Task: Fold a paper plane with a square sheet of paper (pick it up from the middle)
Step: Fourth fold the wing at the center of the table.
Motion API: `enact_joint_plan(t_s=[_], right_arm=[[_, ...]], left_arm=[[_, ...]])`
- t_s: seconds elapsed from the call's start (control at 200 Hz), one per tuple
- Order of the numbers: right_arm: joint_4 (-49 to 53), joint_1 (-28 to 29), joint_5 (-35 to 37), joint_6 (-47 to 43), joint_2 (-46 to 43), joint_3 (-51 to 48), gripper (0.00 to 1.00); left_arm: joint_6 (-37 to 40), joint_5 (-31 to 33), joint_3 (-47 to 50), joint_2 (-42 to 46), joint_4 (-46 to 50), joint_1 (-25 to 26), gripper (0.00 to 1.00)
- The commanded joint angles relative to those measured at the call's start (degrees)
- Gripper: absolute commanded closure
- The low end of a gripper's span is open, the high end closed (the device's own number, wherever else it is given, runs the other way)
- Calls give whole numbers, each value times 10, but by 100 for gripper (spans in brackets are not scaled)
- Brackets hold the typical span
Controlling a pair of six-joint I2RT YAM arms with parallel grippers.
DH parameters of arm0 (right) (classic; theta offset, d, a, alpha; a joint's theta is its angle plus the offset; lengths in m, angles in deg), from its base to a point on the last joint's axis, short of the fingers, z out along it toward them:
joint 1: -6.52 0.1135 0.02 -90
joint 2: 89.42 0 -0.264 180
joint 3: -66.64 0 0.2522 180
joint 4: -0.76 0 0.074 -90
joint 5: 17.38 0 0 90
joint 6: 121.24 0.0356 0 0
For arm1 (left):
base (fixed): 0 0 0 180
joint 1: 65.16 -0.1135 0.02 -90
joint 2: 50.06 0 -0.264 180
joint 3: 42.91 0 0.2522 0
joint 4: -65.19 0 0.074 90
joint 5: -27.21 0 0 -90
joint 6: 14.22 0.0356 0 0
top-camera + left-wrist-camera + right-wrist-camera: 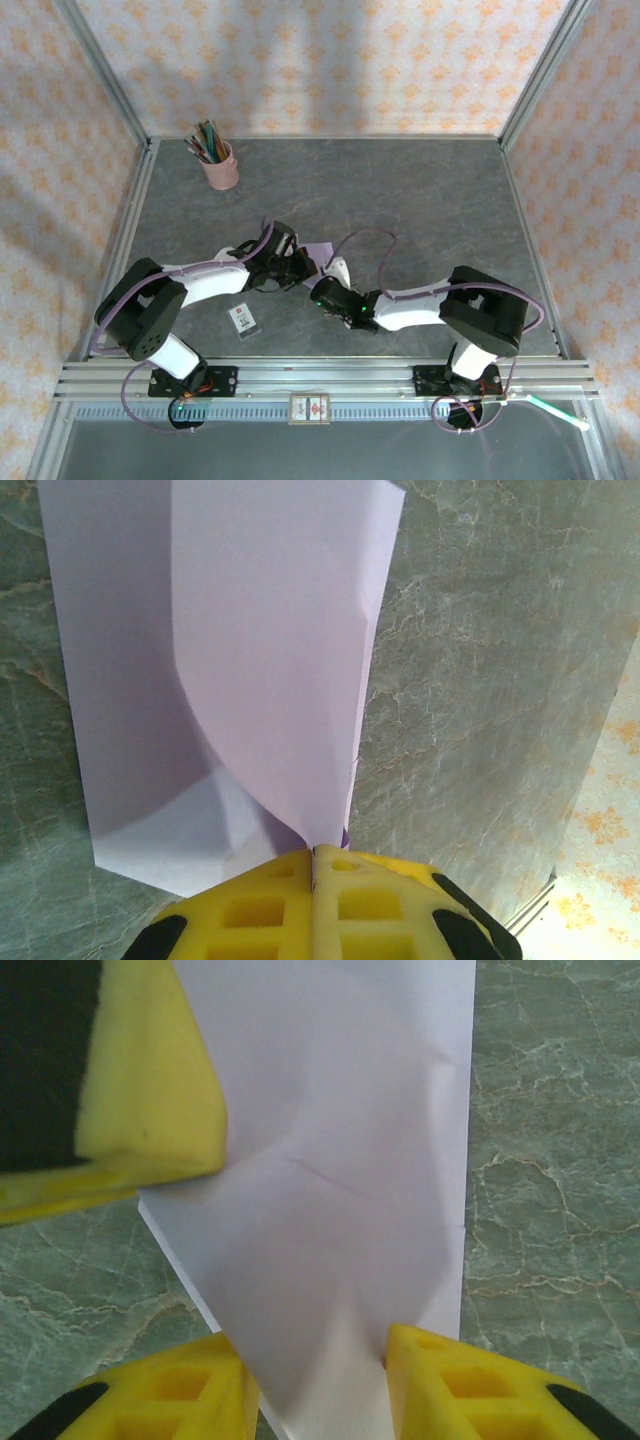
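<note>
Two claws are working mid-table: the sheet [270,650] is being pinched by the clenched left claw [314,865], straddled by the part-open right claw [315,1380]. Tearing is not being risked if pulled apart.

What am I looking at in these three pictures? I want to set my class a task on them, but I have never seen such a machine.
Two robot arms are bolted to a grey table. One picture looks down from above; the other two come from cameras on each wrist, with yellow fingers in view. The left gripper is shut on a sheet of lavender paper, partly folded. The right gripper straddles the paper's edge, its fingers apart. Also on the table: a pink cup of pens and a small white card.
</note>
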Motion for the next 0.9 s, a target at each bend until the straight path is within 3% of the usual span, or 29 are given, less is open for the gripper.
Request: enact_joint_plan(t_s=[0.0, 0.26, 0.561, 0.716, 0.896], right_arm=[[-2, 3, 35, -1, 1, 19, 62], [10, 3, 50, -14, 3, 21, 69], [16, 3, 58, -17, -4, 15, 88], [12, 1, 51, -23, -23, 2, 97], [-19, -9, 0, -32, -61, -28, 100]], left_arm=[[8, -12, -2, -11, 14, 4, 100], [15, -15, -5, -18, 15, 4, 100], [33, -14, -19, -27, 27, 4, 100], [61, 7, -41, -15, 60, 2, 86], [87, 37, -54, 27, 99, -8, 68]])
